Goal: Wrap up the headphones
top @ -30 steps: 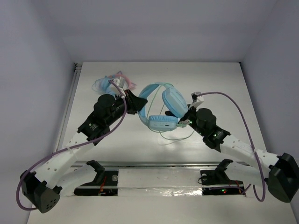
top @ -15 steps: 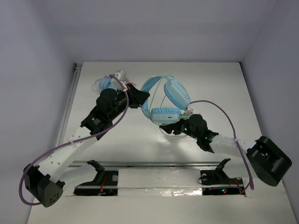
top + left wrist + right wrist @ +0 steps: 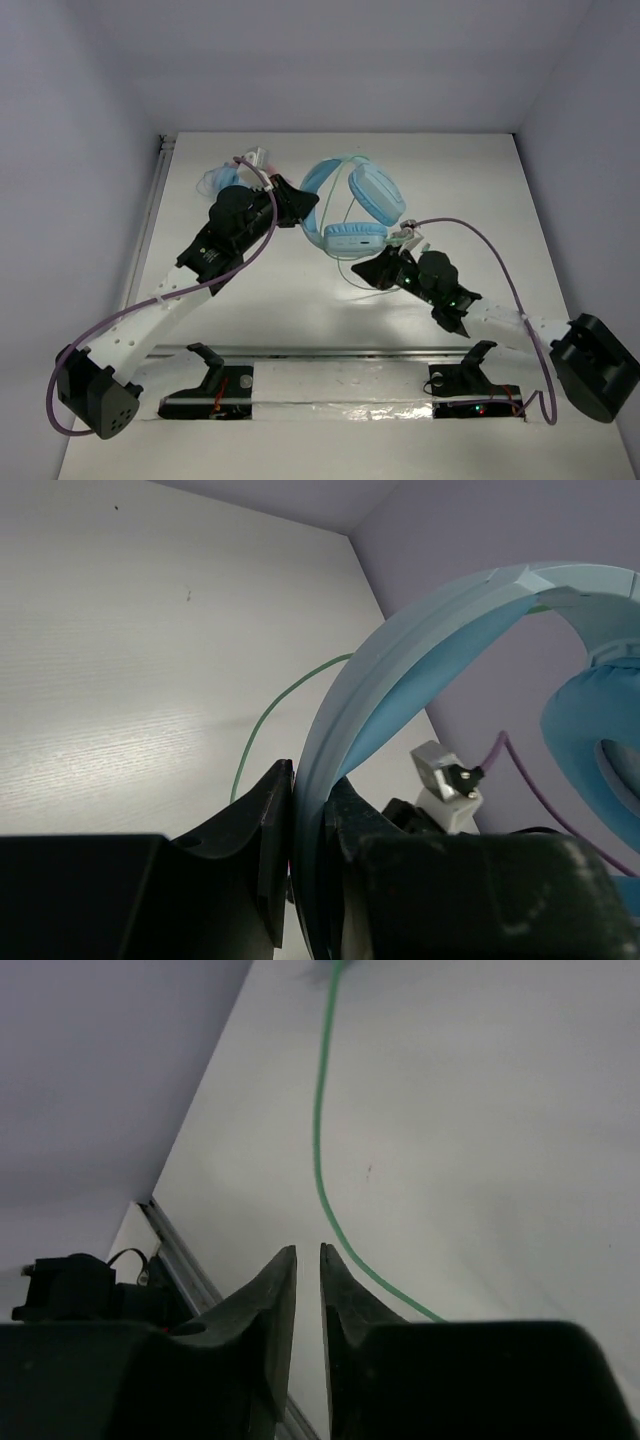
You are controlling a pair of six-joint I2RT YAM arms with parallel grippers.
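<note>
Behind the headphones (image 3: pixel 355 205) and to their right the table (image 3: pixel 480 180) is bare. Left of them lie small blue headphones (image 3: pixel 215 181); in front, their thin green cable (image 3: pixel 317 1150).

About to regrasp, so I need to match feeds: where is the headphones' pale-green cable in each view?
Top external: the pale-green cable loops on the table just below the lower ear cup, near centre.
Left wrist: a thin curve at centre-left, left of the light-blue band.
Right wrist: from the top edge down the middle, passing right of the right gripper.
Shared landmark: the white table it lies on.
</note>
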